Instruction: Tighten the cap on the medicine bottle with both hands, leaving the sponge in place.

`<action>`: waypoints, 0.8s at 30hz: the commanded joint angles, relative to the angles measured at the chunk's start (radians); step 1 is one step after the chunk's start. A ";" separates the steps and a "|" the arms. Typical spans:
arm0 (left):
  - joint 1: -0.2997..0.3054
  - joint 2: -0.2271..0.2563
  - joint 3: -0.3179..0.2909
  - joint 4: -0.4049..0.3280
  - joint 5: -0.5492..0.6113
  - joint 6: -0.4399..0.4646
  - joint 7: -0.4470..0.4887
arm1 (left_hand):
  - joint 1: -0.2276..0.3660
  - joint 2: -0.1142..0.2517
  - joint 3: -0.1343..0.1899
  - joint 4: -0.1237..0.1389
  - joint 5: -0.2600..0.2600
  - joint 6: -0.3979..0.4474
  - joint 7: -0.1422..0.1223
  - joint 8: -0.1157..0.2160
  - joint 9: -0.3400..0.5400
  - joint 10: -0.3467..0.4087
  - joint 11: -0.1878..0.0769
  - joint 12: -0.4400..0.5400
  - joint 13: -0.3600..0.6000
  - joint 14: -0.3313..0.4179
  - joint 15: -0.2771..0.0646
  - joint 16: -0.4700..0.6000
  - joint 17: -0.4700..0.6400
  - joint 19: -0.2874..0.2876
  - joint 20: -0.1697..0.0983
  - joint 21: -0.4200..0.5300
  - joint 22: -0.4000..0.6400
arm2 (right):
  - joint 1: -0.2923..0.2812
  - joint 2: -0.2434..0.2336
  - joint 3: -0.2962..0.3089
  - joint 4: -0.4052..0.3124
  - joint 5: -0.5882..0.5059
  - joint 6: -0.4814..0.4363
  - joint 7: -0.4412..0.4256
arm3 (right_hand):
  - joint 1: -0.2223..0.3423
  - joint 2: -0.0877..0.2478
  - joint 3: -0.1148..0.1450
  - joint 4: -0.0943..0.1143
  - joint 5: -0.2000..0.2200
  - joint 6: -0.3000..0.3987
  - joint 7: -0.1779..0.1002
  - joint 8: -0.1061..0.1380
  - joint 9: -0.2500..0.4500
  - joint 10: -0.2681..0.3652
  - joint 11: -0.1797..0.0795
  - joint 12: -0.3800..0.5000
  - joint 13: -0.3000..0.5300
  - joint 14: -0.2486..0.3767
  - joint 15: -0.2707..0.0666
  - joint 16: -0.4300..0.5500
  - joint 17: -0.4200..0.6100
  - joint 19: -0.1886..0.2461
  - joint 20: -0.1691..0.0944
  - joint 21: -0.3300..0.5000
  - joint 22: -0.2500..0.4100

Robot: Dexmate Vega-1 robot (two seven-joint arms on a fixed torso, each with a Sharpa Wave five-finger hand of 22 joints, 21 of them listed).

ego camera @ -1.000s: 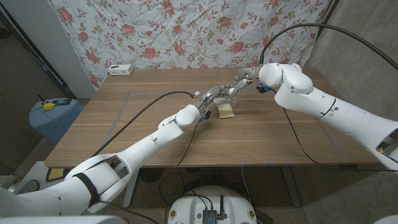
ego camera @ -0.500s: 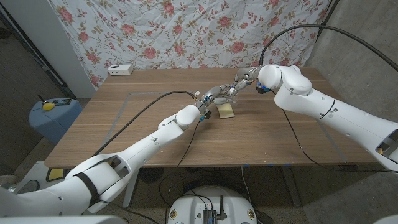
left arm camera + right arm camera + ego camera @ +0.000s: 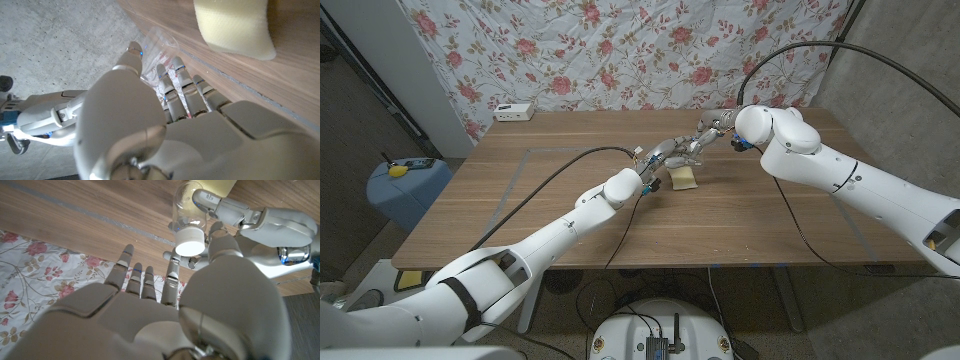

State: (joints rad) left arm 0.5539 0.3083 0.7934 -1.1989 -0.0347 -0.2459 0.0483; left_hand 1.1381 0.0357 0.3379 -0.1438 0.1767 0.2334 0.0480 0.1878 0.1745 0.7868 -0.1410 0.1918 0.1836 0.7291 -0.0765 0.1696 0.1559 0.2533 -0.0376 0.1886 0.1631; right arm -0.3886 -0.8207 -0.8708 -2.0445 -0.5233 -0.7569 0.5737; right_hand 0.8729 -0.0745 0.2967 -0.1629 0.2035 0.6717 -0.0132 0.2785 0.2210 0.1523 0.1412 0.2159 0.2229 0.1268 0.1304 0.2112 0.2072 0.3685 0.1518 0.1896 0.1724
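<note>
Near the middle of the wooden table [image 3: 550, 205], the left hand [image 3: 665, 155] grips a clear medicine bottle [image 3: 186, 207] just beside a yellow sponge [image 3: 684, 177]. Beyond it, the right hand [image 3: 712, 127] reaches for the white cap [image 3: 190, 241], fingers spread, seemingly not yet gripping. A careless twist could knock the sponge. The bottle's contents cannot be made out.

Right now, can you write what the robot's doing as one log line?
left hand: holds bottle | right hand: at white cap, grip unclear | sponge: on table
</note>
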 commanded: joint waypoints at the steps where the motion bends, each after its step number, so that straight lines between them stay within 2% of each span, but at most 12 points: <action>1: 0.003 0.002 0.002 -0.007 0.004 0.008 0.002 | 0.004 0.006 0.010 -0.002 0.006 0.009 -0.003 0.000 0.002 0.019 -0.014 0.006 0.005 -0.003 -0.075 0.000 0.002 -0.001 -0.073 -0.003 0.003 | 0.001 0.002 -0.003 0.006 0.007 -0.003 -0.009 | 0.009 0.008 0.012 0.002 0.005 0.019 -0.002 0.009 0.001 0.014 0.002 0.005 0.000 0.012 -0.002 0.005 0.003 0.004 -0.009 0.006 0.000; 10: -0.001 -0.001 0.003 -0.001 0.005 0.008 0.001 | 0.004 0.007 0.014 -0.003 0.006 0.009 -0.001 0.000 0.002 0.020 -0.015 0.006 0.005 -0.002 -0.080 0.000 0.002 -0.001 -0.073 -0.003 0.003 | 0.004 0.002 -0.004 0.011 0.010 -0.004 -0.014 | 0.010 0.016 0.019 0.007 0.005 0.046 -0.009 0.017 0.000 0.031 0.003 0.009 -0.001 0.024 -0.011 0.010 0.004 0.006 -0.013 0.007 0.001; 24: -0.011 -0.007 0.005 0.015 0.003 0.003 -0.004 | 0.003 0.007 0.018 -0.004 0.007 0.010 0.000 -0.001 0.002 0.021 -0.016 0.007 0.005 -0.001 -0.081 0.000 0.002 -0.002 -0.073 -0.003 0.003 | 0.010 0.009 -0.009 0.029 0.020 -0.005 -0.024 | 0.009 0.028 0.029 0.012 0.004 0.103 -0.028 0.033 -0.001 0.065 -0.012 0.016 -0.004 0.045 -0.021 0.015 0.004 0.019 -0.022 0.010 0.001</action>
State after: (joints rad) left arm 0.5500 0.3055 0.7965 -1.1954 -0.0313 -0.2396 0.0484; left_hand 1.1358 0.0332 0.3501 -0.1476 0.1765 0.2333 0.0480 0.1878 0.1745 0.7868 -0.1410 0.1929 0.1841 0.7291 -0.0765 0.1696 0.1558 0.2533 -0.0376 0.1886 0.1631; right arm -0.3828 -0.8169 -0.8755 -2.0269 -0.5097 -0.7597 0.5579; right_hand 0.8814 -0.0517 0.3174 -0.1505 0.2039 0.7585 -0.0402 0.3035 0.2184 0.2060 0.1304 0.2236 0.2183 0.1593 0.1088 0.2218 0.2070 0.3830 0.1375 0.1963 0.1725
